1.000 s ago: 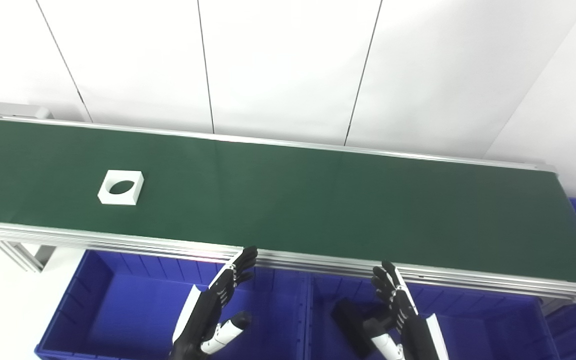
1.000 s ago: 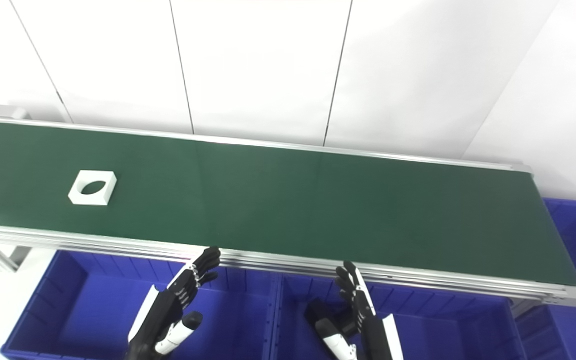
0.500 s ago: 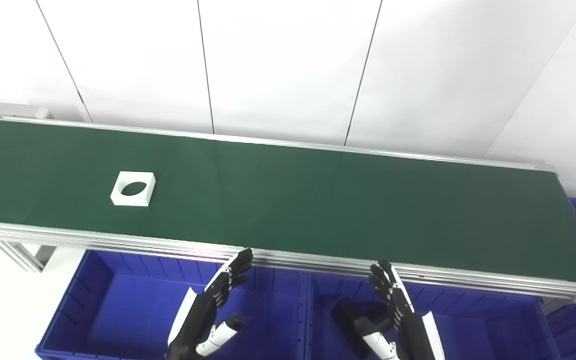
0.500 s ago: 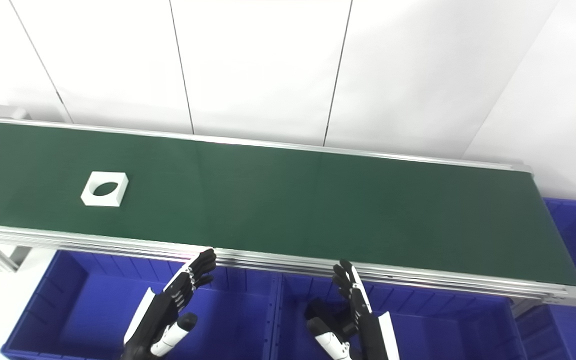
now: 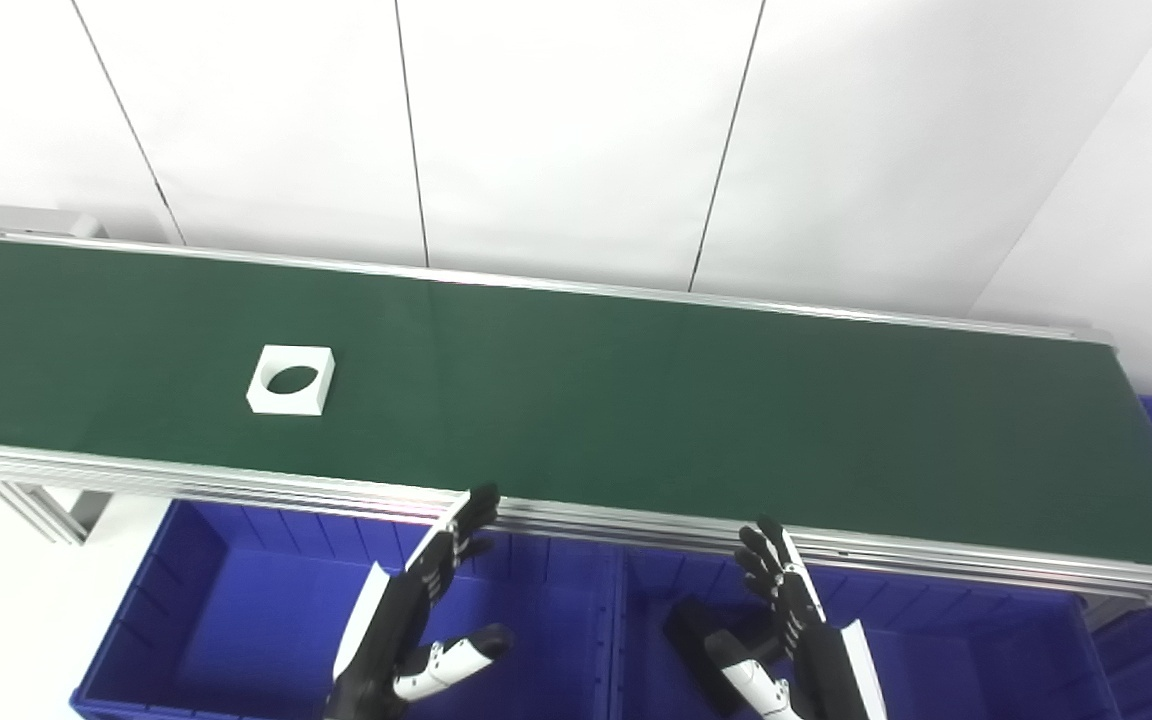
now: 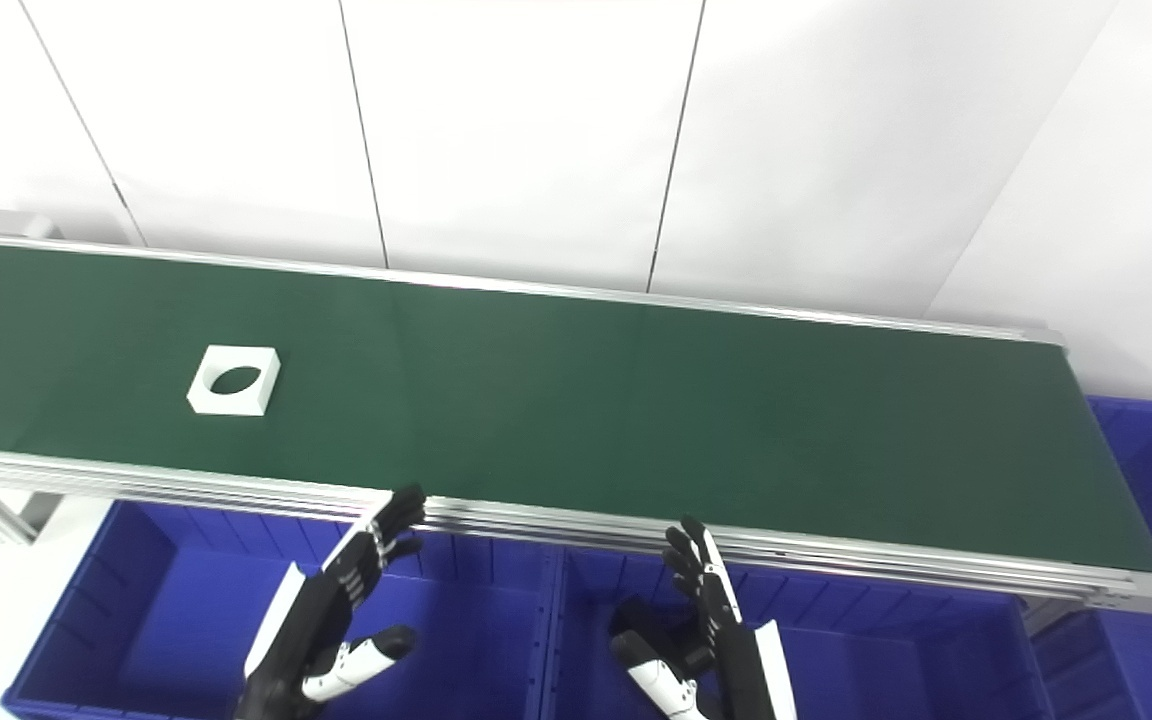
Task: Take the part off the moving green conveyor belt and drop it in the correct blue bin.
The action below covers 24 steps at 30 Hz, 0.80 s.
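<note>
One white square part with a round hole rides the belt; looks light, rigid, best pinched by opposite edges. Left hand and right hand wait spread, empty.

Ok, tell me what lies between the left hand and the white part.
In both views: bare green belt and its aluminium side rail; left hand and white part are apart.

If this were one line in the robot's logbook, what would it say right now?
stage: waiting | white part: on green belt, left side, untouched | left hand: open, over blue bin | right hand: open
</note>
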Available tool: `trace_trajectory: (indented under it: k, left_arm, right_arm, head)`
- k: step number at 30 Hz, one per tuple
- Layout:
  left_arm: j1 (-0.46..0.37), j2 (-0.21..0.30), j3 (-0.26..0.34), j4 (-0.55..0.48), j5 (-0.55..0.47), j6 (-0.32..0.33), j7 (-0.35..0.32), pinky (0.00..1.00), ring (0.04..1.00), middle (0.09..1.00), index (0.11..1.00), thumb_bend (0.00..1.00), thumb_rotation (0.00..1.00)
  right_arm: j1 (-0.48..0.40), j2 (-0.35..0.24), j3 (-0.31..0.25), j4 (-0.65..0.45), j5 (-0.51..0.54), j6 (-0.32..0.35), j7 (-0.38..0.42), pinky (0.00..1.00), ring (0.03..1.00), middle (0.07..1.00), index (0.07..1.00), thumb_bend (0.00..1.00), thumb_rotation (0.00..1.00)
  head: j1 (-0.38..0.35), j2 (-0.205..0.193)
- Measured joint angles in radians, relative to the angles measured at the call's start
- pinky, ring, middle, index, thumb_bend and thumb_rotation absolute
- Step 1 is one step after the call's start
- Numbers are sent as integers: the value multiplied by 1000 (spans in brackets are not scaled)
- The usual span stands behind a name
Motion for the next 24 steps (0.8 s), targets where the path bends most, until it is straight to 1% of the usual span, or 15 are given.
trace_trajectory:
  k: [1, 2, 3, 4, 5, 6, 7, 8, 9, 11, 12, 15, 19, 24]
  left_arm:
    - [-11, -1, 4, -14, 14, 0, 2, 838, 914, 947, 934, 820, 636]
    - [-24, -4, 11, -28, 26, 2, 2, 836, 912, 949, 937, 832, 599]
    - [-35, -6, 17, -47, 34, 6, 3, 835, 911, 950, 938, 836, 587]
    - [-48, -9, 24, -63, 46, 14, 3, 841, 917, 956, 940, 842, 581]
    - [-60, -12, 29, -80, 60, 26, 3, 843, 919, 958, 941, 844, 579]
    - [-72, -14, 35, -96, 68, 41, 2, 862, 930, 965, 938, 842, 547]
    - [-82, -15, 39, -107, 70, 50, 2, 874, 940, 970, 936, 837, 522]
    - [-95, -14, 45, -114, 70, 61, 1, 875, 941, 971, 936, 836, 519]
    - [-107, -13, 49, -118, 70, 76, -2, 878, 951, 978, 940, 833, 517]
    - [-127, -10, 59, -129, 71, 105, -8, 894, 968, 990, 950, 822, 506]
    - [-134, -7, 64, -134, 73, 115, -9, 899, 971, 993, 952, 819, 503]
    - [-155, 2, 85, -139, 92, 129, -8, 940, 972, 994, 958, 810, 521]
    - [-179, 6, 111, -147, 132, 174, -7, 958, 980, 1000, 979, 782, 537]
    - [-225, 18, 149, -165, 156, 243, -8, 979, 999, 1000, 990, 781, 489]
  right_arm:
    - [-4, -7, -1, 6, 1, -1, 0, 904, 920, 947, 998, 690, 702]
    - [-10, -11, -2, 14, 4, -5, 0, 918, 928, 951, 1000, 693, 719]
    - [-18, -17, -4, 28, 6, -7, 1, 922, 930, 953, 1000, 694, 725]
    - [-23, -23, -8, 39, 15, -8, 1, 951, 946, 965, 1000, 677, 721]
    - [-27, -27, -11, 51, 28, -17, 2, 961, 951, 969, 1000, 671, 720]
    - [-31, -31, -13, 66, 42, -29, 2, 978, 960, 975, 1000, 657, 740]
    - [-33, -34, -15, 74, 49, -36, 2, 993, 966, 979, 1000, 646, 763]
    - [-37, -35, -18, 87, 54, -47, 2, 995, 967, 979, 1000, 645, 766]
    - [-42, -35, -21, 97, 55, -50, 2, 998, 967, 979, 1000, 634, 781]
    - [-50, -35, -24, 107, 54, -53, 1, 1000, 974, 984, 1000, 612, 802]
    - [-52, -35, -24, 108, 55, -58, 1, 1000, 977, 986, 1000, 609, 806]
    - [-66, -36, -25, 129, 64, -66, 3, 1000, 999, 999, 1000, 575, 834]
    - [-78, -37, -25, 140, 80, -67, 9, 1000, 1000, 1000, 1000, 539, 835]
    - [-90, -35, -26, 171, 95, -76, 17, 1000, 1000, 1000, 1000, 497, 825]
  head:
    - [71, -14]
    - [72, -14]
    - [148, -34]
    - [149, -34]
    - [204, -54]
    - [234, -67]
    - [245, -72]
    - [246, -72]
    - [267, -84]
    - [273, -87]
    - [290, -95]
    - [301, -101]
    - [311, -112]
    - [312, -117]
